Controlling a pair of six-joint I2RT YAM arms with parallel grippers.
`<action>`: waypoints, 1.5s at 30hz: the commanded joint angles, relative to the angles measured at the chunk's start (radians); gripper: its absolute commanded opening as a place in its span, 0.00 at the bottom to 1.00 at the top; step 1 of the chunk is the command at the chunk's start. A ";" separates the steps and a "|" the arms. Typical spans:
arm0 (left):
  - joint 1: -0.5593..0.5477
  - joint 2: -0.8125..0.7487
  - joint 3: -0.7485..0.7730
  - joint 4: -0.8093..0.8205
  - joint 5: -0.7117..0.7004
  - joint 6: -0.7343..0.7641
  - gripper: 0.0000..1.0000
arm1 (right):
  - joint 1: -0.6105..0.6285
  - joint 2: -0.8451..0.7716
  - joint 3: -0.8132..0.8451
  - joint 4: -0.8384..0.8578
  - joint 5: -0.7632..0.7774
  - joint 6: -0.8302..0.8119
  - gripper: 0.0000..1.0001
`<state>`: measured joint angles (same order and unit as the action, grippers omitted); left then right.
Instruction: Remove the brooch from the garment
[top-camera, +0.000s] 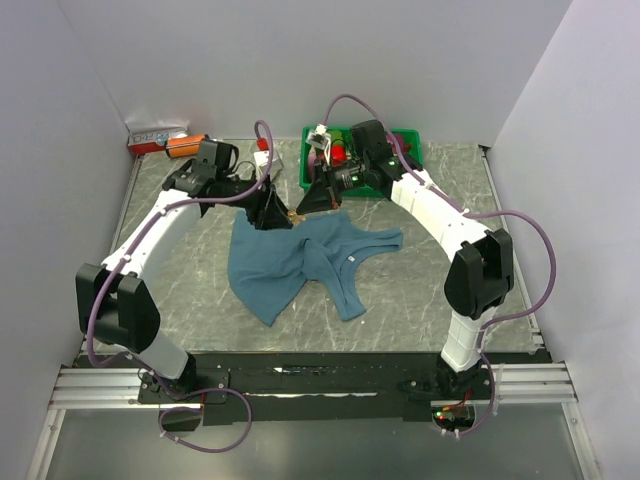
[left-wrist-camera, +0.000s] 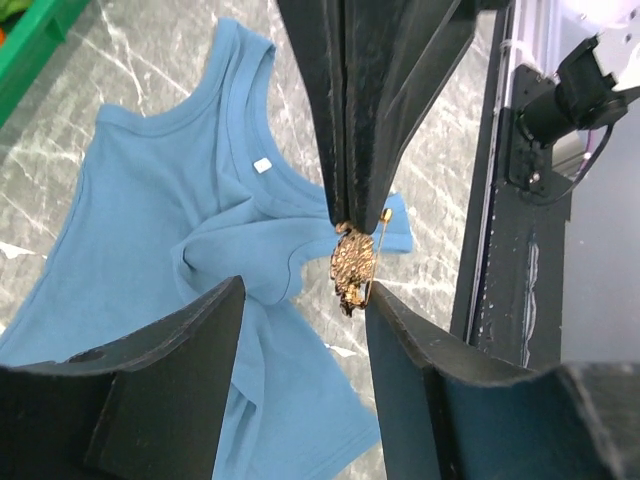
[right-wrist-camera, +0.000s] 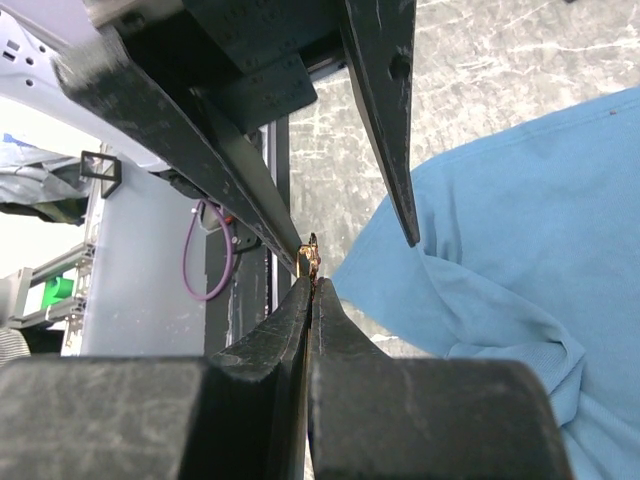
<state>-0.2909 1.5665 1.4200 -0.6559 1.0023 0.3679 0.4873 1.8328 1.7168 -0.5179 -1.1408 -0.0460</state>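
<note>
- The marbled table (top-camera: 430, 300) fills the middle of the overhead view. Only up there do both arms show whole, their tools meeting tip to tip over its far half.
- The garment (top-camera: 270, 275), teal, lies rumpled on the table just on the near side of both tools. The overhead view takes in all of it, the wrist cameras only parts.
- A green bin (top-camera: 405, 150) sits right behind the right tool.
- A red-and-white box (top-camera: 155, 135) stands well off beyond the left tool, its print too small to read.
- Left gripper (left-wrist-camera: 303, 295): fingers stand apart, one on either side of the brooch. I cannot tell whether either touches it.
- Right gripper (right-wrist-camera: 311, 285): jaws pressed together, pinching the brooch at their very tips.
- The brooch (left-wrist-camera: 352, 265), golden and textured, has its pin alongside. The left wrist camera shows its face, the right wrist camera only a thin edge.
- The white neck label (left-wrist-camera: 263, 166) lies on the garment's neckline on the near side of the tips, with no writing legible.
</note>
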 joint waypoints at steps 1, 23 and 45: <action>0.013 -0.011 0.062 0.049 0.070 -0.023 0.57 | -0.003 0.000 0.043 -0.011 -0.024 -0.015 0.00; 0.092 -0.120 0.088 0.298 0.081 -0.232 0.61 | -0.007 -0.159 0.030 -0.054 0.093 -0.361 0.00; -0.039 -0.007 0.180 0.139 0.079 -0.110 0.47 | -0.004 -0.175 -0.003 -0.030 0.108 -0.333 0.00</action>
<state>-0.3180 1.5333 1.5478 -0.4973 1.0752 0.2222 0.4839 1.6875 1.7069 -0.5865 -1.0351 -0.3836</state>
